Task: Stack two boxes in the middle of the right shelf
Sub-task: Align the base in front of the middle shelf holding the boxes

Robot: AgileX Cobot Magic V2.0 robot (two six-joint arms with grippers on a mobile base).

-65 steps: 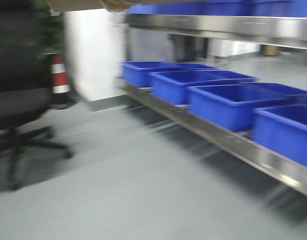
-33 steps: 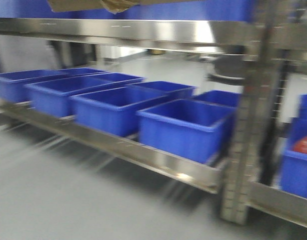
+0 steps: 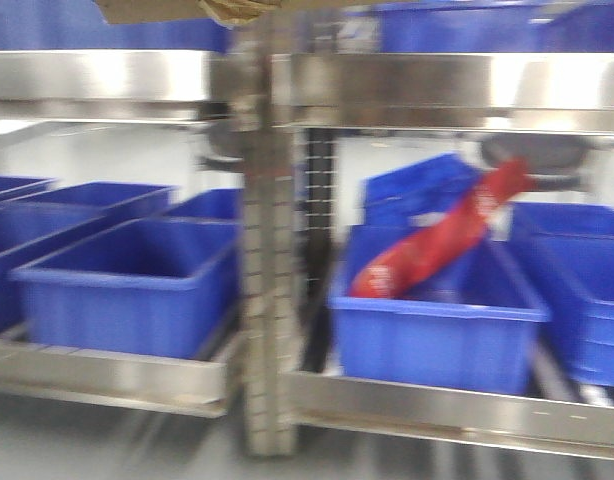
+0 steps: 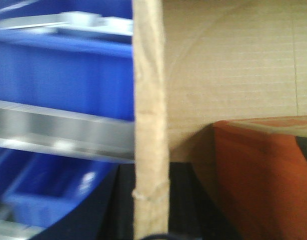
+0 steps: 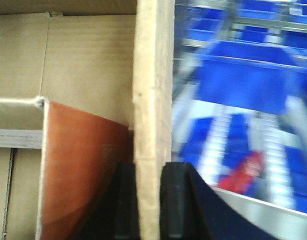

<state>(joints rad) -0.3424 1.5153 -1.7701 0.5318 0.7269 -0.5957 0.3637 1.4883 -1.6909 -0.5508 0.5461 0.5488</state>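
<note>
Right claw (image 5: 152, 200) clamping narrow on upright wall of tan corrugated cardboard box (image 5: 88, 65), bottom centre of right wrist view; black fingers (image 5: 176, 200) pressing both faces. Left claw (image 4: 151, 227) pinching a box wall likewise, bottom centre of left wrist view (dark, blurred). Orange-brown glossy panel (image 4: 263, 175) lying inside box. Front view: box underside showing at top left edge, above shiny stainless-steel shelf rail (image 3: 437, 92) spanning upper frame. Grey perforated upright (image 3: 267, 300) standing centre. Blue plastic bins (image 3: 127, 290) sitting on lower level, red packet (image 3: 437, 245) leaning in right-centre bin.
</note>
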